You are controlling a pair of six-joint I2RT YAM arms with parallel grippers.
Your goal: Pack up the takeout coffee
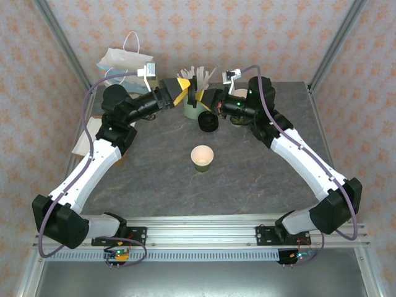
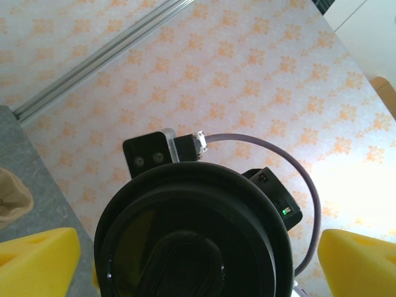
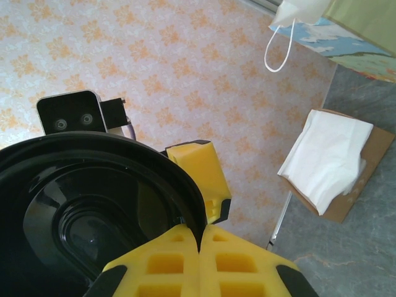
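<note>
While the right gripper (image 3: 199, 238) pinches the black lid (image 3: 93, 210) and the left gripper (image 2: 198, 263) gapes, the open cup (image 1: 202, 158) stands nearer the bases

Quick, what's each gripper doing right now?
The left gripper is open, its fingers either side of the black lid.
The right gripper is shut on its rim.

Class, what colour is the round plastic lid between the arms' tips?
Glossy black; the lid shows best in the right wrist view.

The takeout coffee (image 1: 208, 122) stands upright near the middle of the table (image 1: 148, 179) — its round, glossy black lid (image 2: 192, 247) off, up between the grippers.
</note>
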